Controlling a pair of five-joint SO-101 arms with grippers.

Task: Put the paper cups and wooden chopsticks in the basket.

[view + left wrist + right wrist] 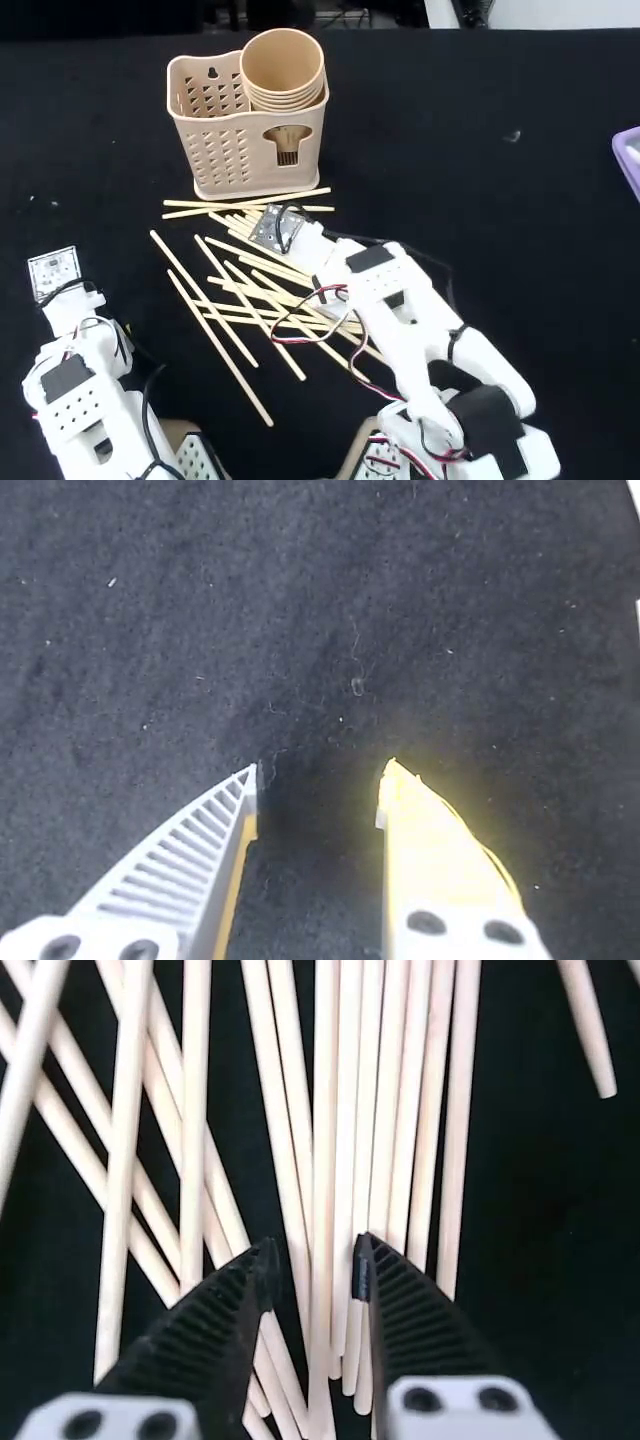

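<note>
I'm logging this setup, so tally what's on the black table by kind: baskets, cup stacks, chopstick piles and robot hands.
Beige perforated plastic basket: 1
Stack of tan paper cups, standing in the basket: 1
Loose pile of wooden chopsticks, too overlapped to count singly: 1
White robot hands: 2, left hand and right hand
Total: 5

No lettering, number, brand or sign can be read anywhere on the table. The small square circuit board (53, 270) at the tip of an arm carries faint marks, too small to make out, and the perforated wall of the basket (225, 150) has no legible print.
</note>
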